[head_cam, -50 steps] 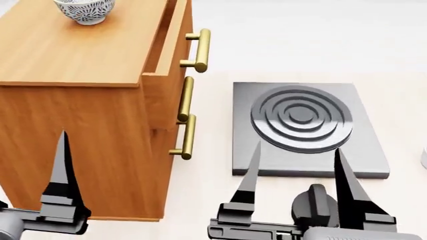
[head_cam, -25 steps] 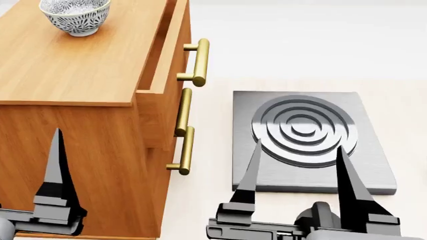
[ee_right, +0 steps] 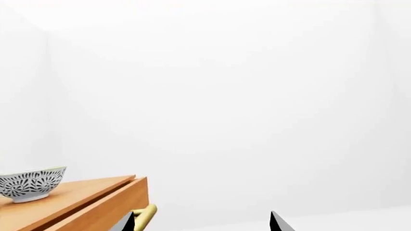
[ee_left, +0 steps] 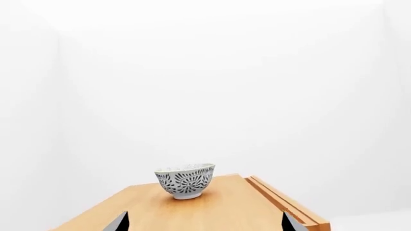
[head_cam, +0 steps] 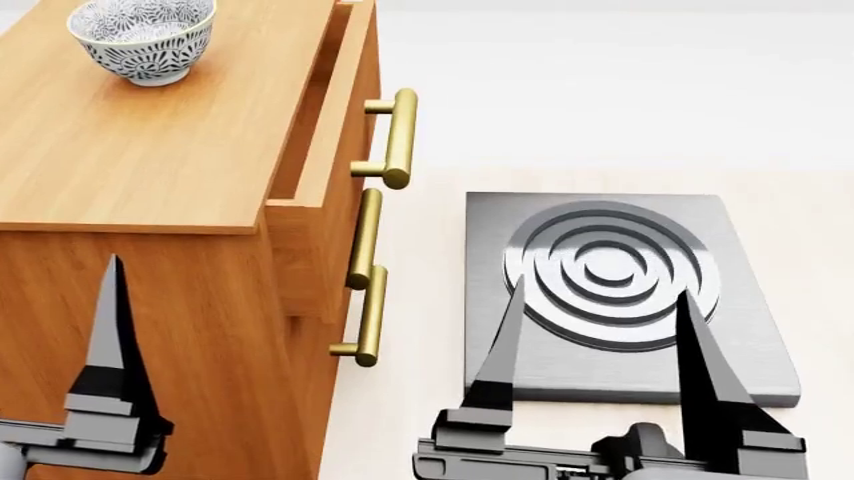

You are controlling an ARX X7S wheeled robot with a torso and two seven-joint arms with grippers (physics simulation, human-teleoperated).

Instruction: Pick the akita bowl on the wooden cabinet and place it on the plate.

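Akita bowl (head_cam: 143, 38): upright on top of the wooden cabinet (head_cam: 147, 150), toward its far left corner; not held.
Left end effector (ee_left: 204, 222): fingers spread wide, empty, low and well short of the bowl; in the left wrist view the bowl sits between the 2 fingertips, farther along the cabinet top.
Right end effector (head_cam: 597, 335): fingers spread wide, empty, over the near edge of the grey stove (head_cam: 621, 290).
Plate: not visible in any view; position cannot be told.
Risk 1: the reach from below the cabinet top may drive a fingertip into the front edge.
Risk 2: a wide, shallow approach may nudge the narrow-footed bowl and slide it toward the far edge.
Risk 3: clamping the curved wall may let the bowl slip or tip.
Risk 4: the brass handles (head_cam: 387, 140) protrude near the right arm's path.
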